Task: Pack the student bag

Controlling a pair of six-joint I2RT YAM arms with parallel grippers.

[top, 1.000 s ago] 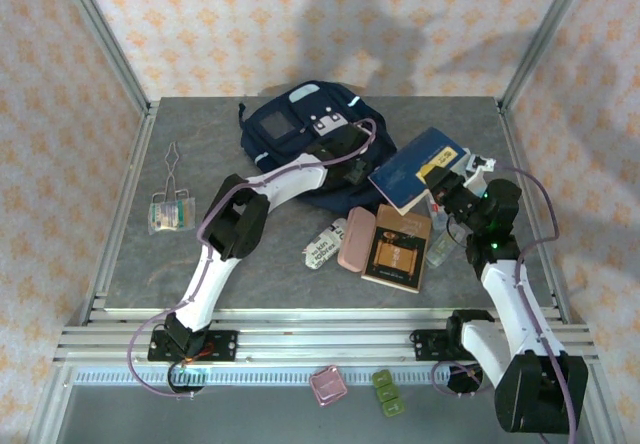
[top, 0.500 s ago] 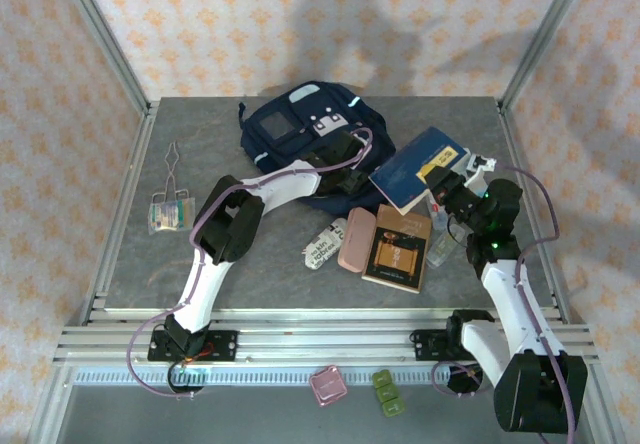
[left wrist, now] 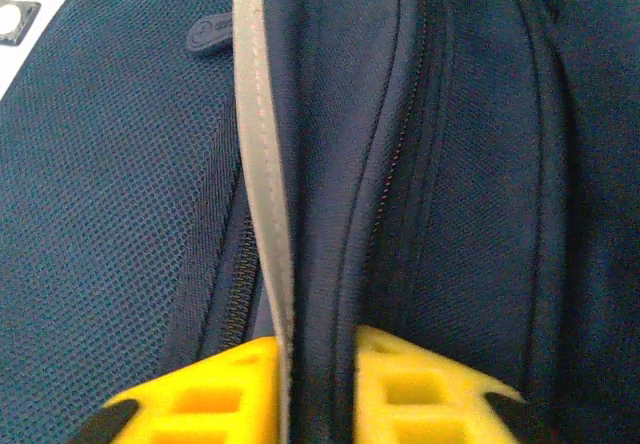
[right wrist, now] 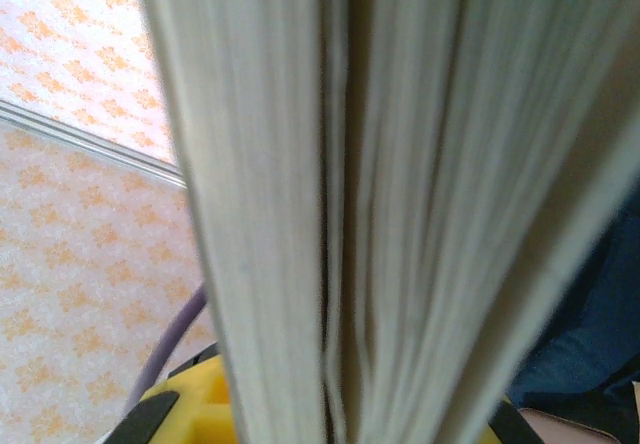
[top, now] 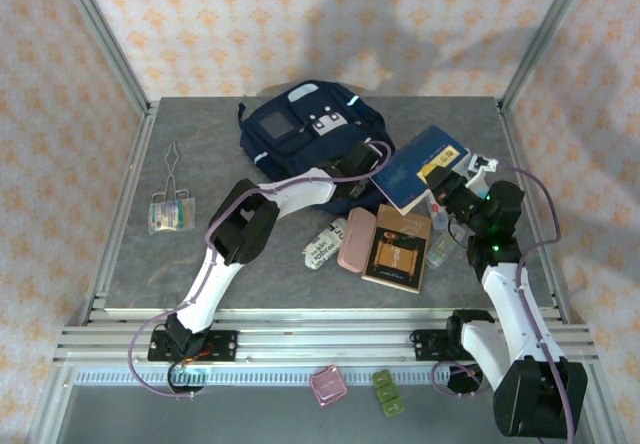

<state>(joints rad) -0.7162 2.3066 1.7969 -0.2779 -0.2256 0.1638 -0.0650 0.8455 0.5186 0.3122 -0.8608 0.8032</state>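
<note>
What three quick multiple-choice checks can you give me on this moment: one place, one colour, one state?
1. Where does the long pink case lie?
A) between the white pack and the brown book
B) at the far left corner
C) against the far edge

2. What colour is the stripe beside the left end effector?
A) red
B) light grey
C) green

3. How is the right end effector?
A) open
B) shut on the blue book
C) shut, holding nothing

1 A: in the top view the pack is at its left and the book at its right.
2 B: the student bag shows a light grey stripe there.
3 B: page edges sit between its fingers.
</note>
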